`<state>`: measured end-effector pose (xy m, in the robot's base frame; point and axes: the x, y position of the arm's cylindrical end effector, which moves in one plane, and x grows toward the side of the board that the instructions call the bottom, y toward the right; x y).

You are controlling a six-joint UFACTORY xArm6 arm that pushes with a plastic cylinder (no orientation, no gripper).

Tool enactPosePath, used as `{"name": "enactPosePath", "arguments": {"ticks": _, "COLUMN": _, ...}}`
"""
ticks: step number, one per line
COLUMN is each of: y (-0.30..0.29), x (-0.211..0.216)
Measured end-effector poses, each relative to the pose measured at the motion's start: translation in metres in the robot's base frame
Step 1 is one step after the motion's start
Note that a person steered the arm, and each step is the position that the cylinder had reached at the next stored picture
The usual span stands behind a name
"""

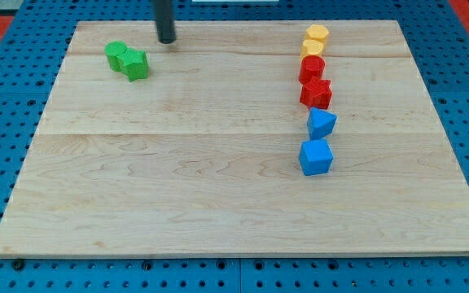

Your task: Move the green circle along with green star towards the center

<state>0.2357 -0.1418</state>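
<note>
Sitting near the view's top-left corner of the desk [177, 203]: green circle [117, 54] and green star [136, 64], touching, star on the circle's lower right. Resting just up and right of the star, apart from it: my tip [166, 40]. No fingers on this rod, nothing being held. Lining up well to the star's right, top to bottom: yellow blocks [315, 39], possibly two, shapes unclear; red block [312, 68]; red star [317, 94]; blue block [322, 124]; blue cube [316, 156].
</note>
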Motion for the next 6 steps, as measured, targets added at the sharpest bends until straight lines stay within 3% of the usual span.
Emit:
{"name": "enactPosePath", "arguments": {"ticks": 2, "y": -0.116, "x": 0.008}}
{"name": "enactPosePath", "arguments": {"ticks": 3, "y": -0.137, "x": 0.006}}
{"name": "enactPosePath", "arguments": {"ticks": 4, "y": -0.138, "x": -0.033}}
{"name": "enactPosePath", "arguments": {"ticks": 5, "y": -0.125, "x": -0.007}}
{"name": "enactPosePath", "arguments": {"ticks": 6, "y": -0.068, "x": 0.040}}
